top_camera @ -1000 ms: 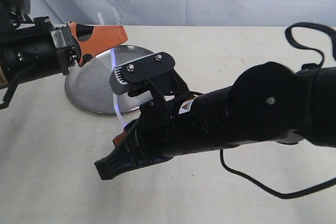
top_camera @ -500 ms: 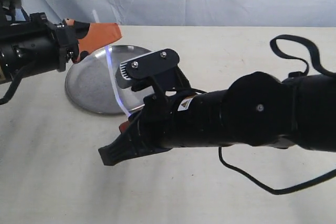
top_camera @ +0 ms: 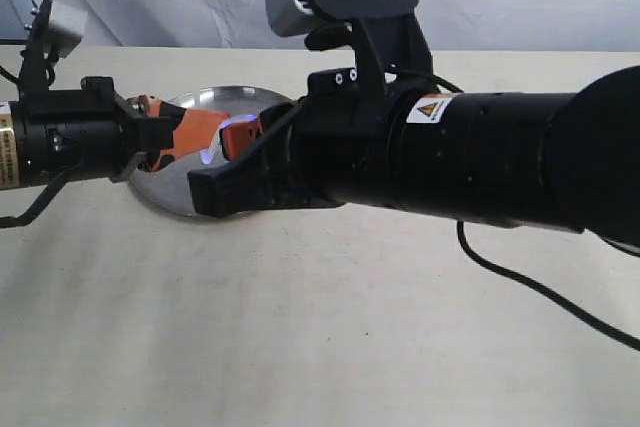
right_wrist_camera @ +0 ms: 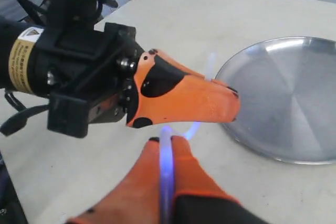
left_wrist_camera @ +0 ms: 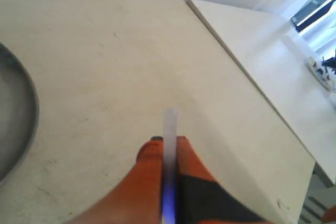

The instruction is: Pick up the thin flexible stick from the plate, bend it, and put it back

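The thin flexible stick [right_wrist_camera: 166, 165] glows bluish and is held at both ends above the table. My right gripper [right_wrist_camera: 167, 139] is shut on one end. From there the stick curls in a tight bend [right_wrist_camera: 193, 129] behind my left gripper [right_wrist_camera: 227, 103], which is shut on the other end [left_wrist_camera: 169, 166]; a short whitish tip [left_wrist_camera: 170, 121] pokes past its fingertips. In the exterior view the stick [top_camera: 233, 127] glints between the two grippers, over the near side of the plate [top_camera: 160, 190]. The silver plate [right_wrist_camera: 294, 98] holds nothing.
The right arm's black body [top_camera: 450, 157] hides much of the plate and table in the exterior view. A black cable [top_camera: 540, 289] trails on the table at the right. The table's far edge [left_wrist_camera: 236, 61] shows in the left wrist view.
The two grippers have come close together over the plate. The stick has gone from a long gentle curve to a tight bend. The right arm has risen.
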Controlling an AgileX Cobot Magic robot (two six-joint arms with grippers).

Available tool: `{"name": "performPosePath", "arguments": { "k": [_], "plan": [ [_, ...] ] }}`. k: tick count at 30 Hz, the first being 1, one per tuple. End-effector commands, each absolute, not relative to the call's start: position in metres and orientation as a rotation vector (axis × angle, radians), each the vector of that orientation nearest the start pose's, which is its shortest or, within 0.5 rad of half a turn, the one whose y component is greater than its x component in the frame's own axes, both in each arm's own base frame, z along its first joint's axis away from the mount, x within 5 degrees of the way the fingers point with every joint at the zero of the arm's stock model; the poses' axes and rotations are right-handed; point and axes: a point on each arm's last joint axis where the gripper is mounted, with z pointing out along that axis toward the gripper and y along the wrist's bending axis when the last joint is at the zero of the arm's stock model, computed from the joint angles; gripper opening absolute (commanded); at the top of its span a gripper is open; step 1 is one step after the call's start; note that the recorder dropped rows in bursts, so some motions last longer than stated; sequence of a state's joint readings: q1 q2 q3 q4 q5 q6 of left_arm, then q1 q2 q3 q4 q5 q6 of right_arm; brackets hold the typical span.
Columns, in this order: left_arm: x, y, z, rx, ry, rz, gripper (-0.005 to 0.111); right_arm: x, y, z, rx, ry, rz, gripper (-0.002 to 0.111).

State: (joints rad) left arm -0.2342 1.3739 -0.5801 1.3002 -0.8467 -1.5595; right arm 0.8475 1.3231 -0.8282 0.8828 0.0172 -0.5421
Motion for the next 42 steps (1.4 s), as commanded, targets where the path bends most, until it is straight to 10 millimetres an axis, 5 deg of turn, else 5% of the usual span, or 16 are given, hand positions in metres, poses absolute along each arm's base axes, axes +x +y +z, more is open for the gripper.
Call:
{"name": "performPosePath", "arguments": {
  "k": [1,12,19,24,29,34,37,42],
  "plan": [
    [0.214,-0.129,0.251,0.402,1.858,-1.438,0.0,0.2,0.223,0.275,-0.533,2.052,0.733,-0.001],
    [0.211,-0.127,0.266,0.391,1.753,-1.428,0.0,0.209,0.242,0.218,-0.525,2.3,0.726,-0.001],
    [0.223,-0.118,0.247,0.406,1.91,-1.1,0.0,0.205,0.239,0.232,-0.537,2.264,0.758,-0.001],
    [0.225,-0.111,0.233,0.469,2.029,-0.905,0.0,0.205,0.228,0.263,-0.493,2.1,0.73,-0.001],
    [0.211,-0.125,0.257,0.451,1.852,-1.305,0.0,0.226,0.203,0.264,-0.414,2.119,0.671,-0.001],
    [0.215,-0.123,0.287,0.354,1.64,-1.364,0.0,0.237,0.2,0.231,-0.444,2.311,0.685,-0.001],
    [0.22,-0.121,0.285,0.396,1.655,-1.241,0.0,0.23,0.214,0.213,-0.517,2.383,0.701,-0.001],
    [0.231,-0.11,0.26,0.449,1.874,-0.877,0.0,0.229,0.217,0.217,-0.553,2.331,0.674,-0.001]
  ]
}}
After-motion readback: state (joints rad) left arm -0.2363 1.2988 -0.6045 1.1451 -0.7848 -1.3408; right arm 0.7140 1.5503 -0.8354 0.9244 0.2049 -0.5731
